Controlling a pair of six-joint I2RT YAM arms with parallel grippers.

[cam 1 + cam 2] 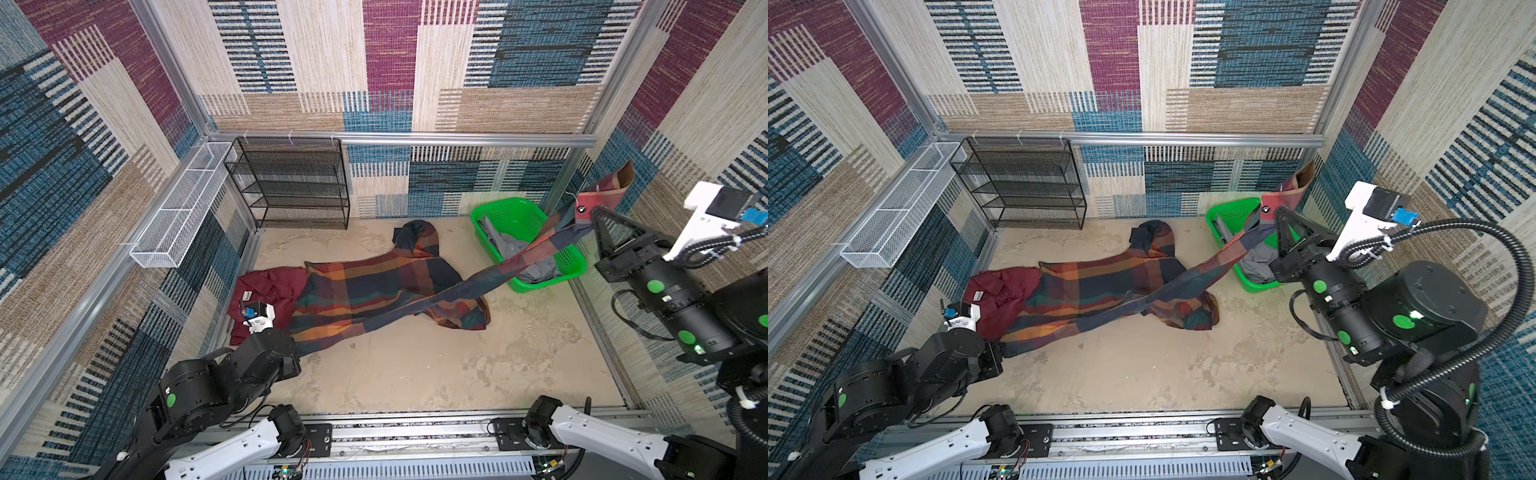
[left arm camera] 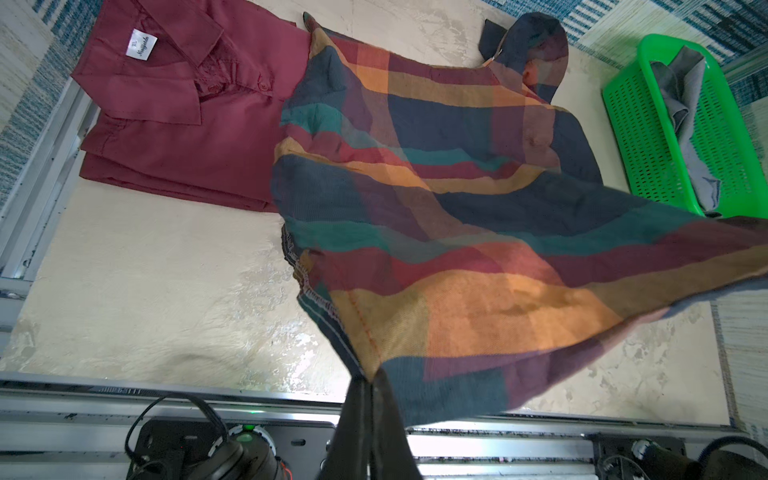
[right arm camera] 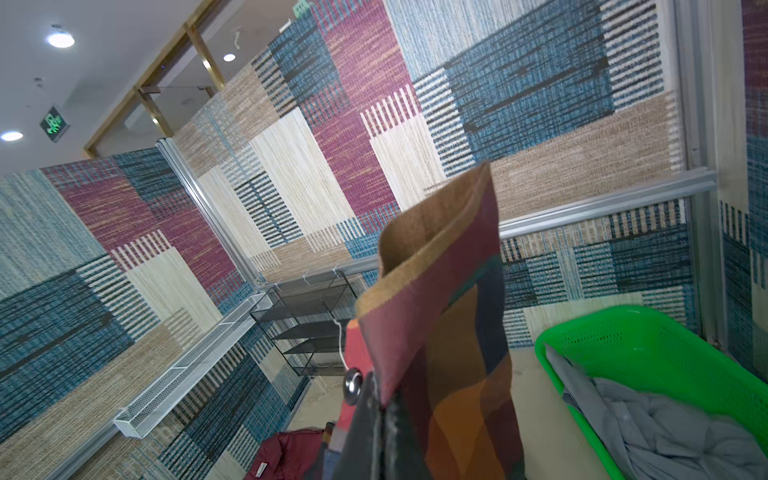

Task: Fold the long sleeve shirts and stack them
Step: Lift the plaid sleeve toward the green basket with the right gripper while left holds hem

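Plainly the plaid shirt [image 1: 374, 291] runs one long diagonal from the green basket [image 1: 505, 204]: the right gripper [image 3: 381, 401], raised beside the basket, pinches the cuff; the left gripper [image 2: 369, 379], well apart from it, clamps the hem corner, the body sagging between.
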